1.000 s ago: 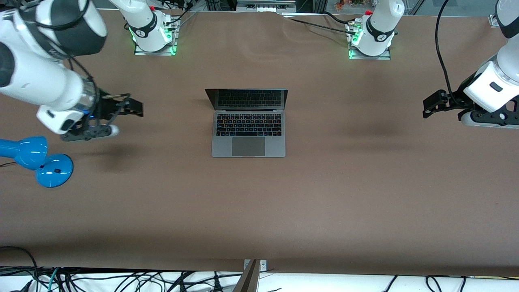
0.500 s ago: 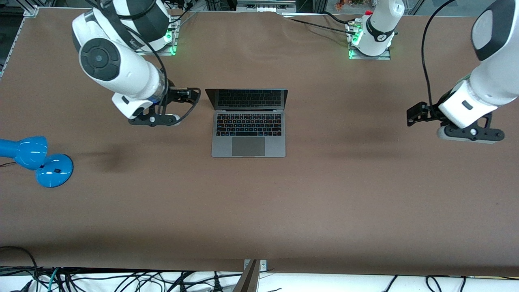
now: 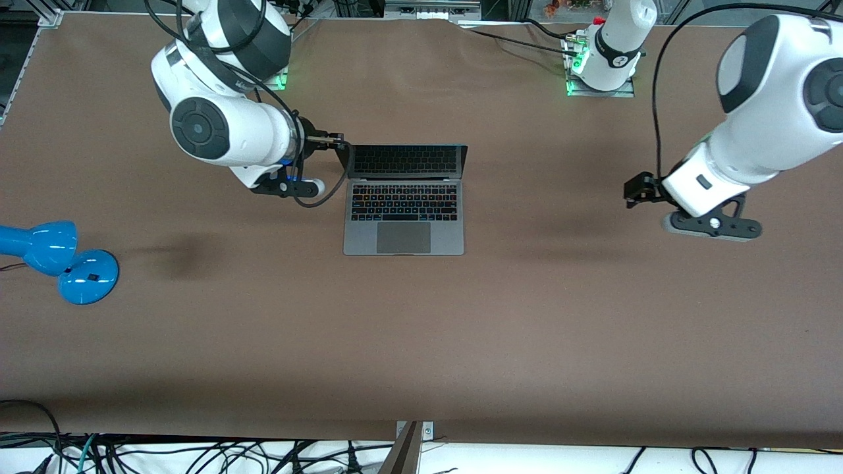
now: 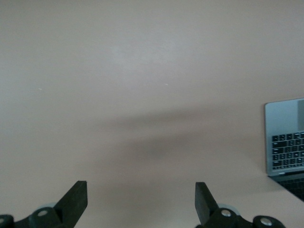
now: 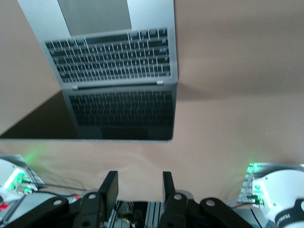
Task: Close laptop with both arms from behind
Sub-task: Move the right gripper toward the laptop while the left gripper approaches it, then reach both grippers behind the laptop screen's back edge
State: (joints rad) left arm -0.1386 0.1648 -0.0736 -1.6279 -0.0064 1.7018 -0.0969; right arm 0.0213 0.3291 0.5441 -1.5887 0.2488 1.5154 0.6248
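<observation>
Laptop (image 3: pixel 404 201) lying open mid-worktop (image 3: pixel 421 342), about midway between the two arm bases, trackpad edge nearest the front camera, dark screen raised steeply at the hinge and mirroring the keyboard. Black keys with faint coloured glints, grey palm rest, large trackpad all uncovered. Seen again in the right wrist view (image 5: pixel 114 71) with lid up and screen reflecting the keys, and only as a corner of keyboard deck in the left wrist view (image 4: pixel 285 137).

Right pincer (image 3: pixel 334 140) up beside the screen's top corner at the right arm's end of the laptop, not touching the lid edge. Fingers (image 5: pixel 108 189) standing parallel with a narrow gap, nothing between them, right pincer's midpoint (image 5: pixel 137 187) past the lid's upper edge.

Left pincer (image 3: pixel 633 191) hanging over bare worktop toward the left arm's end, well apart from the laptop. Fingers (image 4: pixel 76 197) spread wide and empty, left pincer's midpoint (image 4: pixel 141 199) over plain brown surface with a soft shadow.

Blue desk lamp (image 3: pixel 59 260) resting on the worktop at the right arm's end, nearer the front camera than the laptop, well apart from it.
</observation>
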